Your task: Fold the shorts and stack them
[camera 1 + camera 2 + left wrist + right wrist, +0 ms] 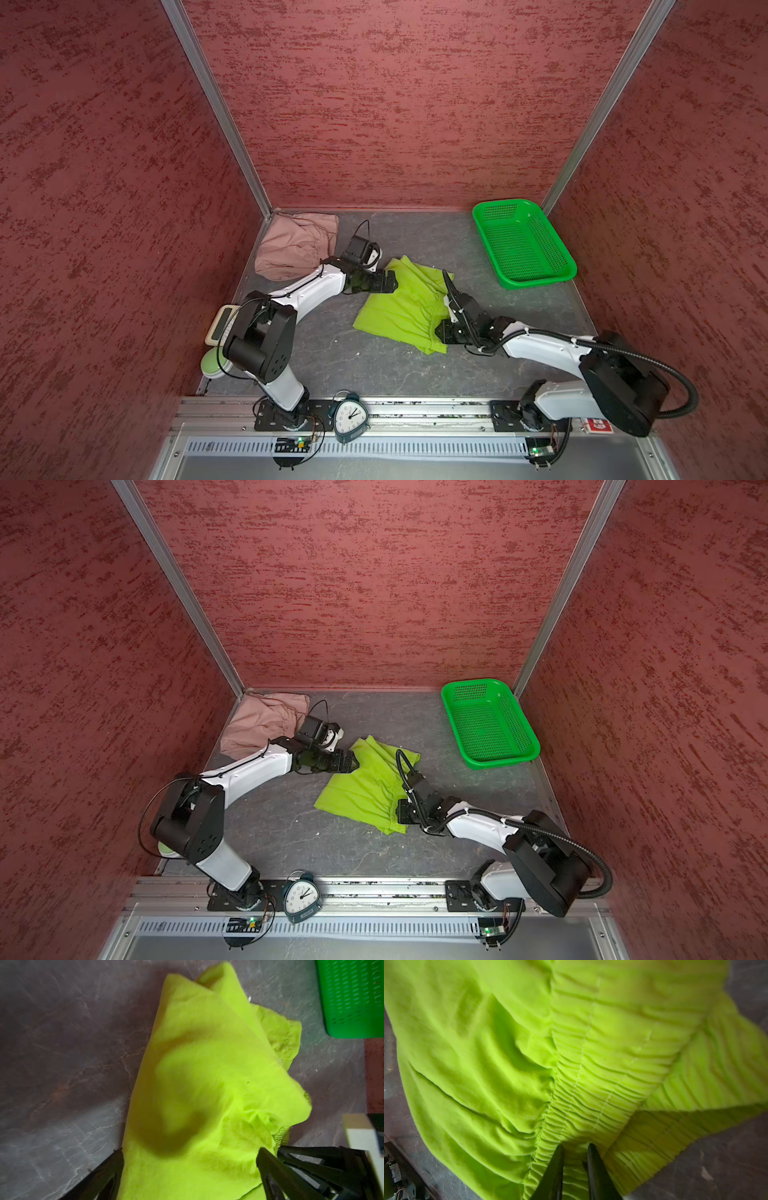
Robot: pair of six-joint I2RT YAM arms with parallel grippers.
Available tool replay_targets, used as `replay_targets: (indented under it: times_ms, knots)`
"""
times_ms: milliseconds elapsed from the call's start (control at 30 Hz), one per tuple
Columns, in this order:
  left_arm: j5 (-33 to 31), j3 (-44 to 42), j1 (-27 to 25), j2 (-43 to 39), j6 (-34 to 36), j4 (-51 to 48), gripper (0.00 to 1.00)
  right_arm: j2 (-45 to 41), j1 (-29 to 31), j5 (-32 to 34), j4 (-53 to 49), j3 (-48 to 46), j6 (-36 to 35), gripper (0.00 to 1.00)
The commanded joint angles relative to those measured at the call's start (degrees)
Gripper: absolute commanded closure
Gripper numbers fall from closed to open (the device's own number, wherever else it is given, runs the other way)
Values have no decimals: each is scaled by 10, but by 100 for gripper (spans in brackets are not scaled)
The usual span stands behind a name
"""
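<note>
– While the lime green shorts (pixel 399 307) lie crumpled in the middle of the table (pixel 332 365), what do the grippers do?
– The left gripper (pixel 191 1150) stands spread over one end of the cloth, pinching nothing. The right gripper (pixel 576 1146) pinches the gathered waistband (pixel 591 1084) between nearly closed fingers.
– And the pink shorts (pixel 295 245)?
– Bunched in the far left corner, well apart from the green basket (pixel 540 279).

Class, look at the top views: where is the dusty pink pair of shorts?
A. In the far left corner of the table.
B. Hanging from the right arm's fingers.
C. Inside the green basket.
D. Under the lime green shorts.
A: the pink shorts lie crumpled in the far left corner of the table, apart from the lime green shorts and the basket, which holds nothing.
</note>
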Motion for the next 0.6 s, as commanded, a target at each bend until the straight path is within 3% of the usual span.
replay_targets:
  times_ms: [0,200,367,467,567]
  knots:
    - [-33,-1,-1,15,18,7,1,-15,-18,19,-94,35,-23,73]
    - [-50,24,19,9,26,-27,1,-86,-40,23,-138,72,-52,61]
    - [-139,91,45,-8,62,-75,1,-92,-38,9,-132,101,-88,52]
    - [-191,135,94,-4,64,-92,1,-64,-27,2,-110,130,-104,48]
    - [-229,153,152,4,86,-48,1,-20,-5,-3,-78,166,-114,48]
